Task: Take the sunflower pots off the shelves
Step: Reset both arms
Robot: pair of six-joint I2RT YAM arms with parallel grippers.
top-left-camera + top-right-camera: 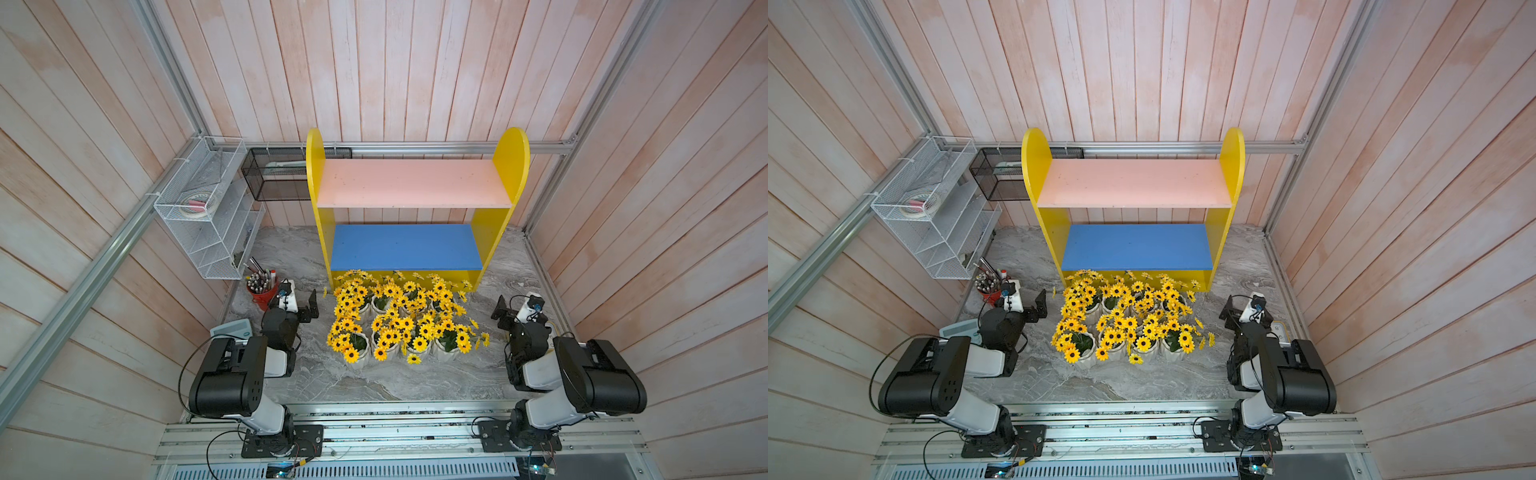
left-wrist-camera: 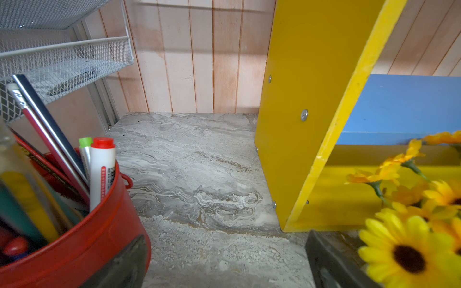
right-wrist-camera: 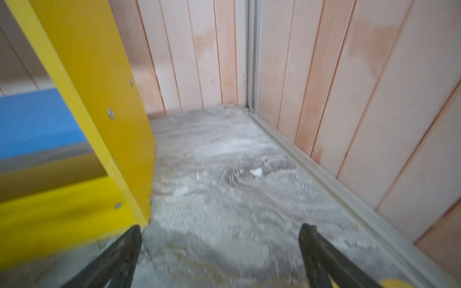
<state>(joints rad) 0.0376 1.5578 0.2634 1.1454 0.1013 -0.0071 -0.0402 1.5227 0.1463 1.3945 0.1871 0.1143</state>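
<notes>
- Now spread wide, holding nothing: left gripper (image 1: 311,306) and right gripper (image 1: 500,312).
- Either side of the sunflower pots (image 1: 401,322), touching none.
- All pots down on the table (image 1: 374,382), just before the shelves (image 1: 411,183); both boards bare.
- Could knock the red cup (image 1: 262,294) just beside the left gripper, or snag petals, if swung out fast.
- Counted: two grippers, two boards, one cup, seemingly eight pots, two rows of four.
</notes>
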